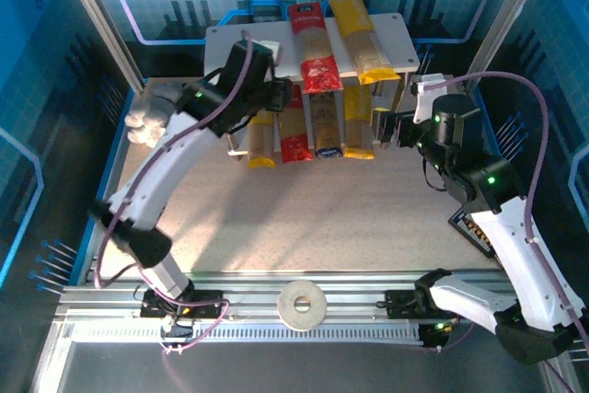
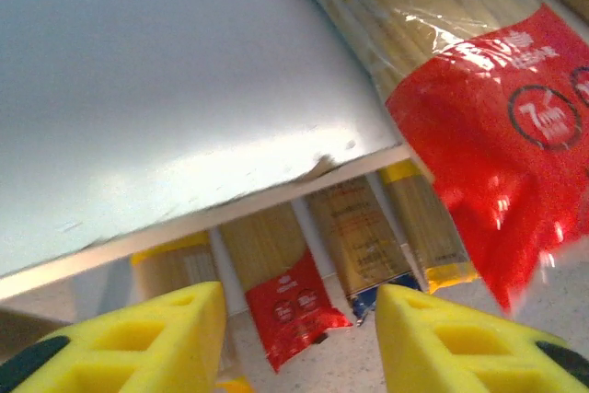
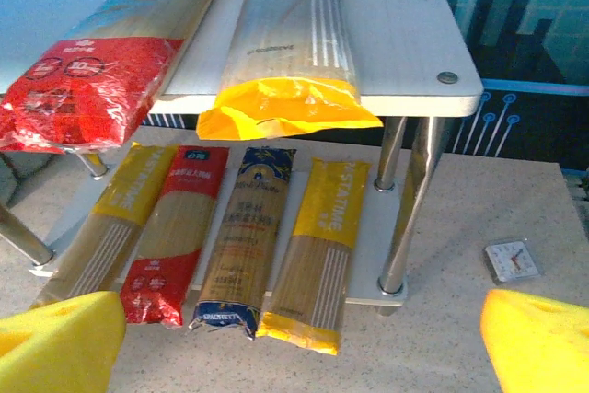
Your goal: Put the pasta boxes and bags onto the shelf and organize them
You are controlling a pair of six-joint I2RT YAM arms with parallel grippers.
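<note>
Placement looks done: my left claw (image 2: 299,324) hangs parted, empty, beside the red plastic spaghetti bag (image 2: 497,181) atop the grey two-tier shelf (image 2: 166,89); next, retreat.

On the upper board (image 3: 405,52) we see a left pack (image 3: 110,52) and a right pack (image 3: 290,43) side by side, overhanging its front edge. Beneath, a row of four packs (image 3: 244,236) lies on the lower board (image 3: 371,260). The tape roll (image 1: 303,305) lies well in front.
</note>
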